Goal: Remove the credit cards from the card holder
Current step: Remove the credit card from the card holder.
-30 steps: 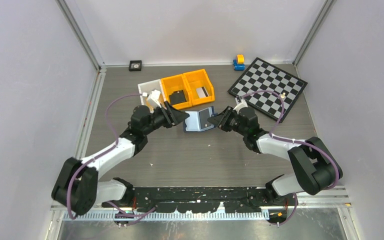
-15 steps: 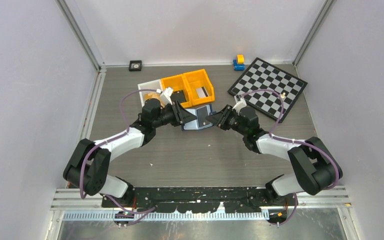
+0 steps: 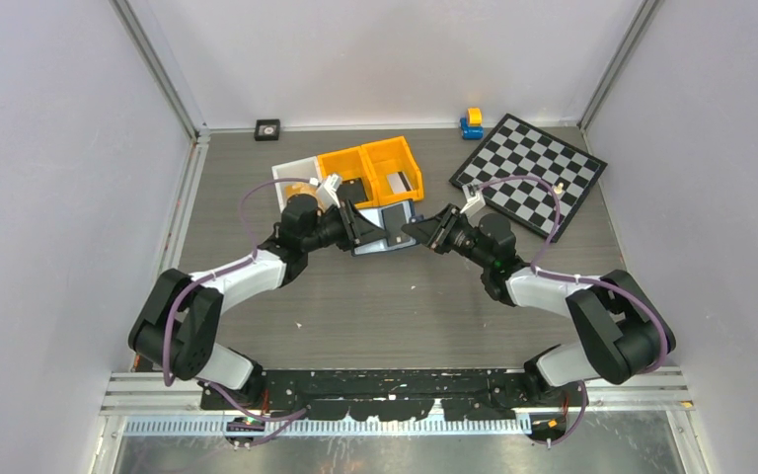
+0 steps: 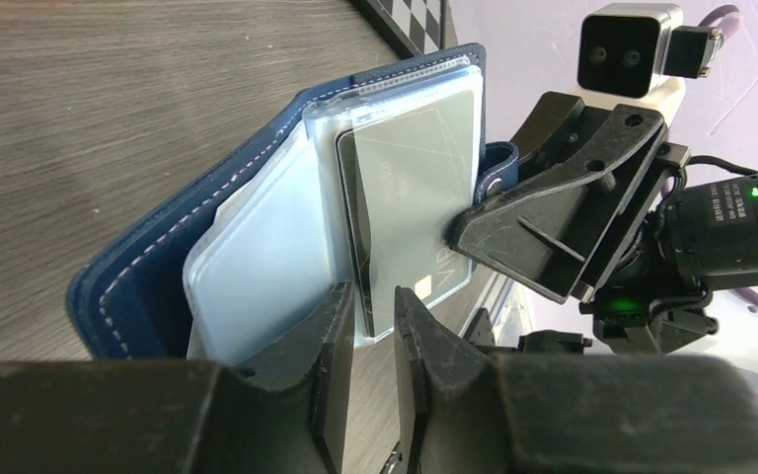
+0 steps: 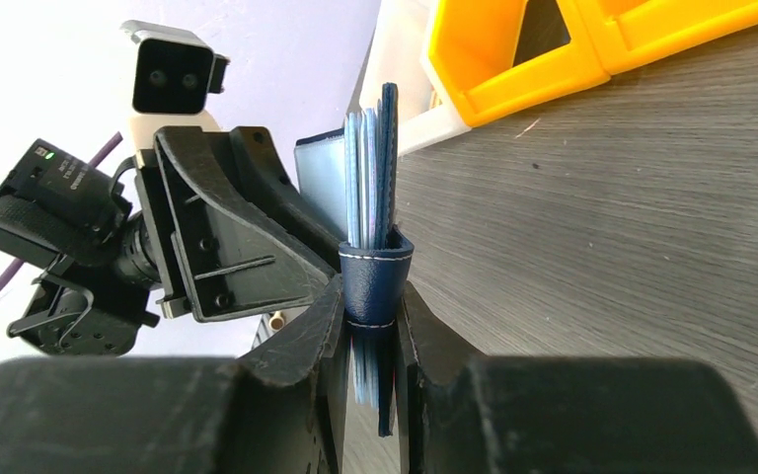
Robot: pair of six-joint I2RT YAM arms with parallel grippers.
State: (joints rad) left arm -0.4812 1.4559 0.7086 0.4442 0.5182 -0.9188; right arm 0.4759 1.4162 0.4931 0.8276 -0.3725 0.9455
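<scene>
Credit card [image 4: 415, 188] edge behind fingers [image 4: 328, 380]

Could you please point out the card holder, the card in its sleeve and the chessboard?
card holder [image 4: 148, 276], left wrist view, on its navy stitched cover.
card [image 4: 419, 178], left wrist view, on its face behind the clear sleeve.
chessboard [image 3: 538, 158], top external view, on its middle squares.

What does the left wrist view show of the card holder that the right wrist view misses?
Only the left wrist view: the card holder open face-on, its clear sleeves, a pale credit card in the front sleeve, and the left gripper fingers flanking that sleeve's lower edge. Only the right wrist view: the holder edge-on, its snap tab looped between the right gripper fingers, and the orange bins behind. Both: the holder between the two grippers, and the wooden table.
</scene>
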